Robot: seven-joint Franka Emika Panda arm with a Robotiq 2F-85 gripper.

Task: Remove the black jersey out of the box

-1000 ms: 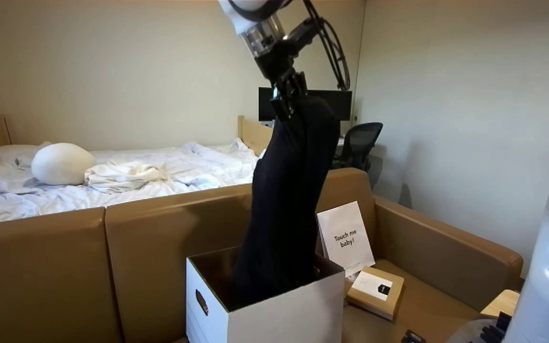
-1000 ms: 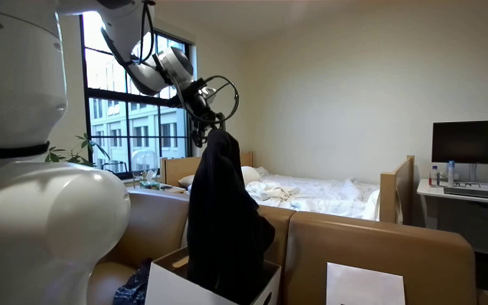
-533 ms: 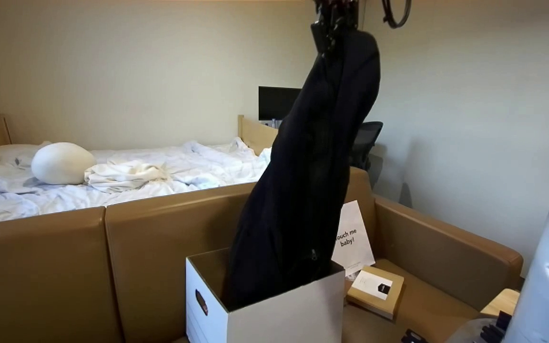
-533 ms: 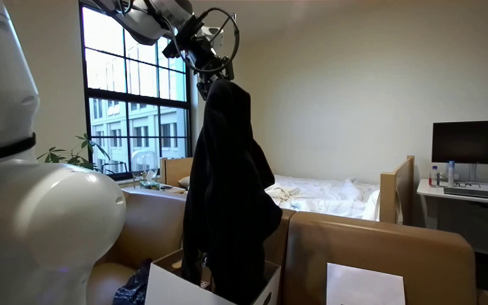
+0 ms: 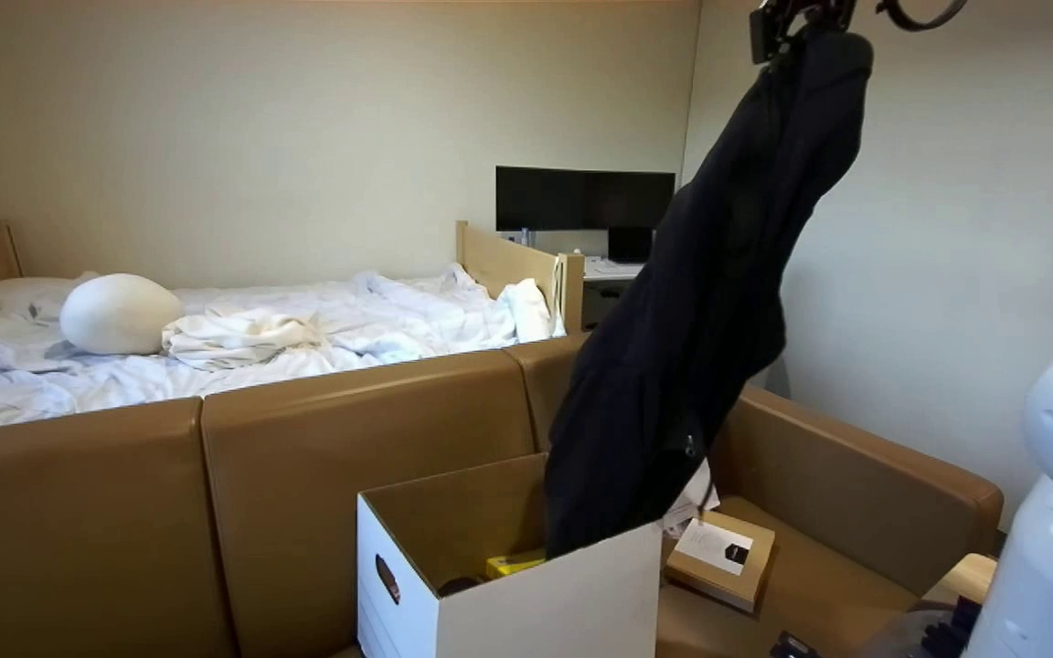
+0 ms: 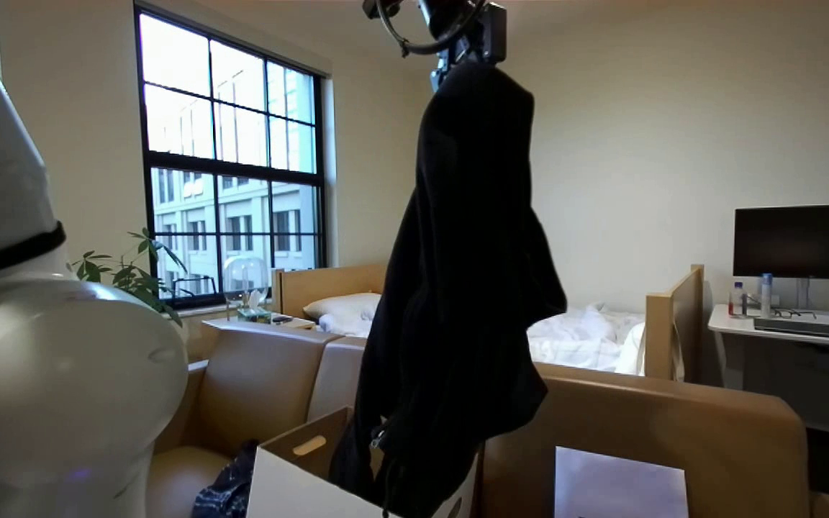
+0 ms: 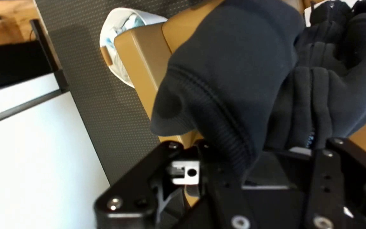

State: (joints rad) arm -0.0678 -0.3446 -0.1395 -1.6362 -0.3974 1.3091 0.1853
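Jersey (image 5: 673, 347) was held aslant by the gripper (image 5: 801, 38) in an exterior view, presumably so its length would clear the box (image 5: 545, 603), behind whose near wall its foot was hidden. In an exterior view, patterned cloth (image 6: 226, 482) was shown beside the box, apparently outside the lift. In the wrist view, a ribbed edge (image 7: 218, 122) was pinched, probably as handhold.

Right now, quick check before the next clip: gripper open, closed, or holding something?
Gripper: closed, holding the black jersey, which hangs from it.
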